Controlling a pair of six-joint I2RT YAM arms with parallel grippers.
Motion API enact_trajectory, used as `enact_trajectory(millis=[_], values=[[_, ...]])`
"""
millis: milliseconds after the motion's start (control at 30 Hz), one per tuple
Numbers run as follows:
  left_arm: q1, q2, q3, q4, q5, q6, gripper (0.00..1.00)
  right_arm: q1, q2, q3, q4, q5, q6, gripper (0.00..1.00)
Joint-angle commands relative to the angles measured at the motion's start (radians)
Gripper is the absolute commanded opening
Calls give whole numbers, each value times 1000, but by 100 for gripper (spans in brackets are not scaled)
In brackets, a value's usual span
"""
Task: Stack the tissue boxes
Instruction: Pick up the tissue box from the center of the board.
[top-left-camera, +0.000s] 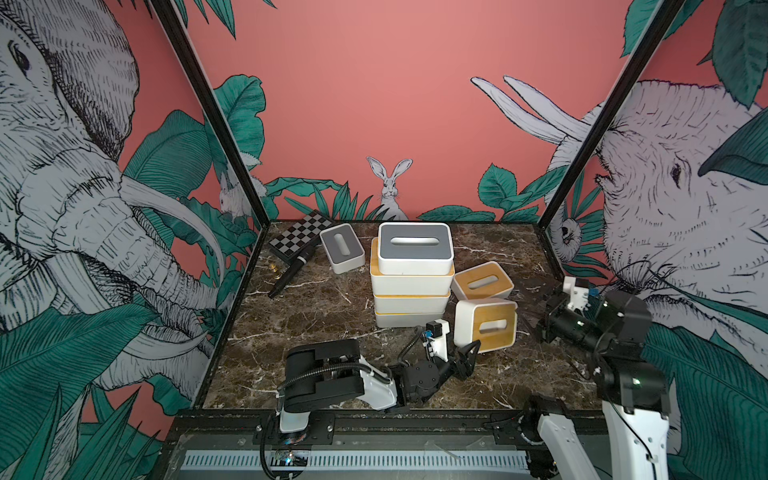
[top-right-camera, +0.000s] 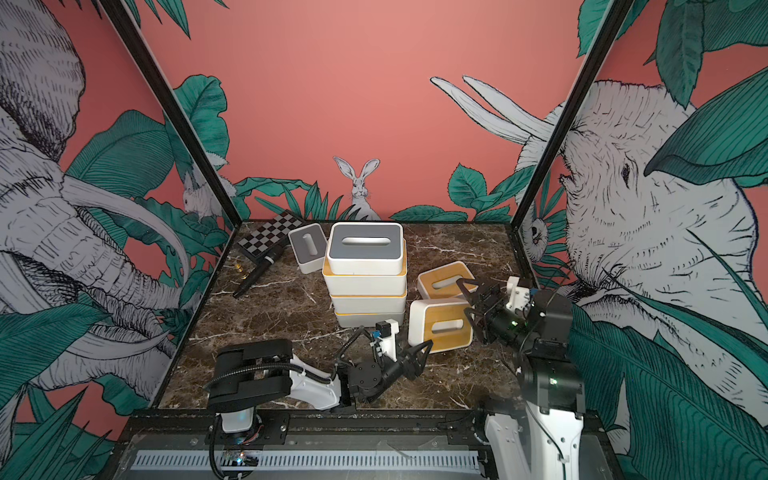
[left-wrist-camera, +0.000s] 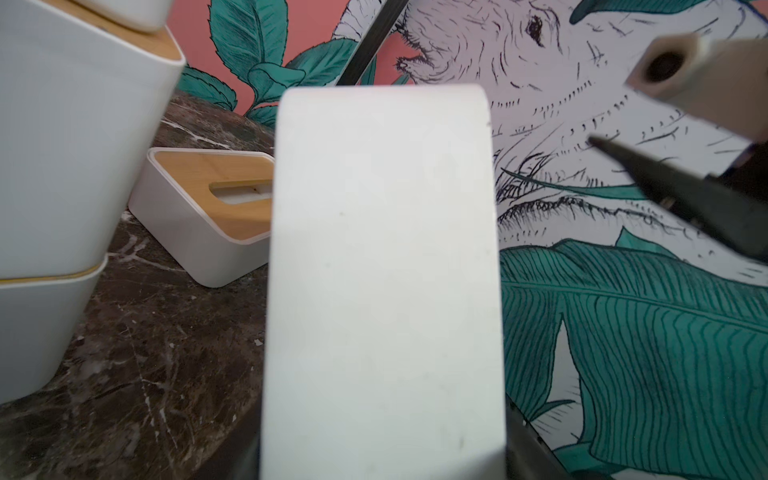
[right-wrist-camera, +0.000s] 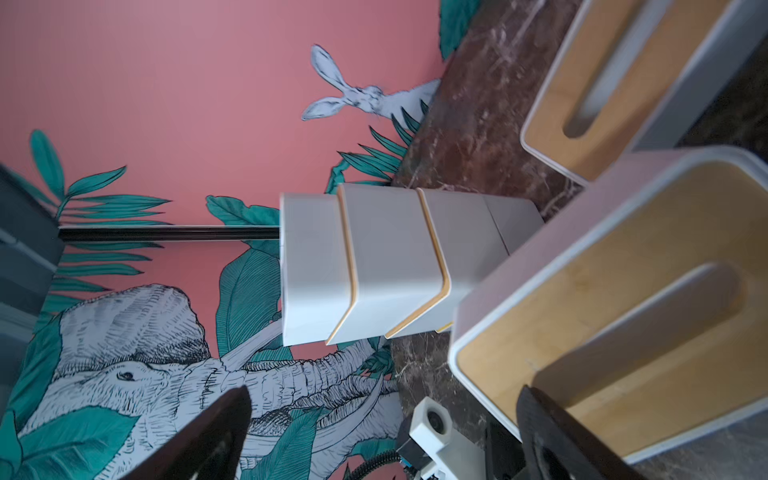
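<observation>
Toward the front edge of the tabletop (top-left-camera: 257, 332), the left gripper (top-left-camera: 468, 354) is clamped on a tipped bamboo-lid box (top-left-camera: 486, 326), and the right gripper (top-right-camera: 465, 298) is gaping wide beside it. Behind that, another bamboo box (top-left-camera: 482, 282) lies flat. Then there's the four-high stack (top-left-camera: 411, 286) mid-table and a grey-lid box (top-left-camera: 341, 247) toward the far-left corner.

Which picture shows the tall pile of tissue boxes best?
A top view: the whole stack shows, with the grey lid on top. The right wrist view shows its side, turned sideways, with the lids only as edges. The left wrist view catches only part of its side, cut off at the left edge.
</observation>
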Motion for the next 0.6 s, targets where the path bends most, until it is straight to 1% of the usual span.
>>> enact_trajectory(millis=[0, 67, 200, 367, 500, 567], values=[[-14, -97, 30, 25, 48, 33, 37, 2, 3, 37, 1, 42, -91, 99], [-17, -123, 43, -6, 60, 46, 37, 2, 0, 48, 48, 20, -87, 99], [-22, -186, 81, -64, 114, 87, 37, 2, -33, 54, 251, -44, -30, 99], [-28, -292, 134, -172, 124, 129, 37, 2, -20, 153, 273, -62, -51, 99], [-28, -377, 182, -253, 123, 182, 37, 9, 6, 207, 377, -105, -45, 99], [-28, -424, 218, -322, 117, 209, 37, 10, 12, 214, 443, -119, -9, 99]])
